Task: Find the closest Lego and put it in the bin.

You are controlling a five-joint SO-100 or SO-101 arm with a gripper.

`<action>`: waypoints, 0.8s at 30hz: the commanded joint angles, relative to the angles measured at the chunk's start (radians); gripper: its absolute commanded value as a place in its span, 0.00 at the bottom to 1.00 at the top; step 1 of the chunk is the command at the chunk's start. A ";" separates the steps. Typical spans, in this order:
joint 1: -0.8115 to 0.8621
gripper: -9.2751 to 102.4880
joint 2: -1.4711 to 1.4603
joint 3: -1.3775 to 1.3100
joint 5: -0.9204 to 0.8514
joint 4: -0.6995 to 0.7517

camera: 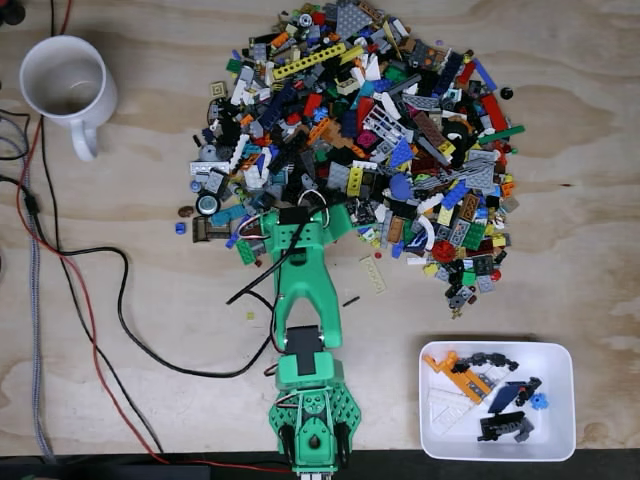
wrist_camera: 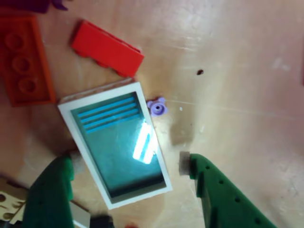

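Straddling window piece [wrist_camera: 116,142] | pincer [wrist_camera: 126,166] wide open | contact unclear

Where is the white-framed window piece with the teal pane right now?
In the wrist view, the window piece lies flat on the wood between the open green jaws, nearer the left one, with a small purple stud touching its right edge.
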 commanded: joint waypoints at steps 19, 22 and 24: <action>-0.031 0.14 0.155 -0.115 -0.189 0.132; -0.025 0.14 0.225 -0.163 -0.256 0.212; -0.002 0.15 0.268 -0.187 -0.305 0.253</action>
